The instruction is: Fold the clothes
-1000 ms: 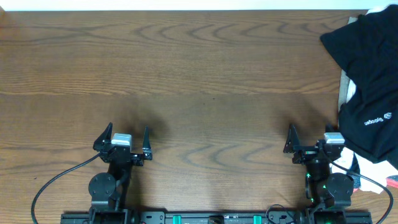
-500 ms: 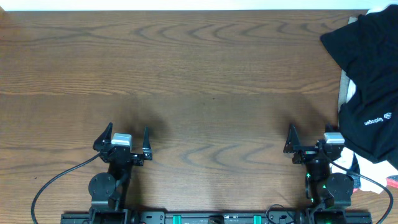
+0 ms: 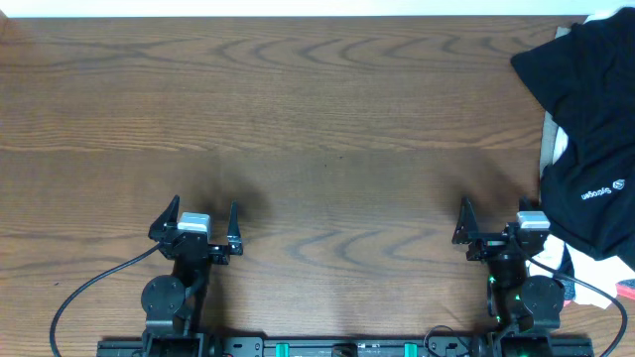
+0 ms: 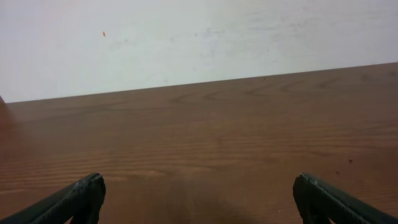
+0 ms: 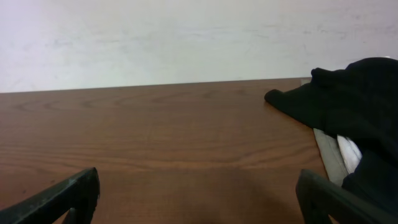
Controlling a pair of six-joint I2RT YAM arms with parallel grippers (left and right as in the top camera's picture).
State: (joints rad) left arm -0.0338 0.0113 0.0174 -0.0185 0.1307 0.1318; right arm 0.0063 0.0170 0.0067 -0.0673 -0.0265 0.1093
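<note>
Left gripper (image 3: 204,205) held spread and empty, right gripper (image 3: 493,210) likewise released, black garment (image 3: 590,129) heaped beside its outer finger.

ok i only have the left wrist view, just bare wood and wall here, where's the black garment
observer: the black garment lies bunched at the right end of the table.
operator: is the right hand on it
observer: no, the right hand is open and empty, just left of the cloth.
operator: anything else in that pile
observer: some white cloth shows from under the black one.
</note>
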